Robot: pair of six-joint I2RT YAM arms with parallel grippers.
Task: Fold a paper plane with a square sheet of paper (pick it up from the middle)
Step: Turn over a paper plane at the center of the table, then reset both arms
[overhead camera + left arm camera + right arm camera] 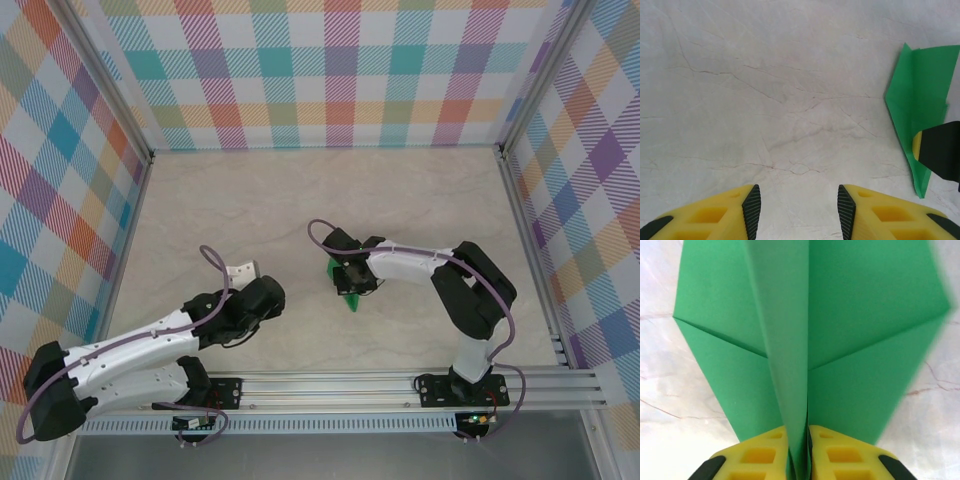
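Nearest, along the front edge of the bench (300,200), the two arm bases sit on an aluminium rail (340,385). Just past them the left tool (795,210) hangs over bare marbled surface. Its yellow fingers with black pads (751,210) stand moderately apart with nothing between them. To its right and a little farther out, the right tool (799,452) is pinched closed on the paper plane (860,325), its two yellow fingers (840,455) pressed against the raised centre fold. The bright-green wings spread to either side of that fold and show slanted creases. The plane sits low near the middle of the bench, its pointed end toward the near edge. Beyond, plaid walls (320,70) close the back and sides.
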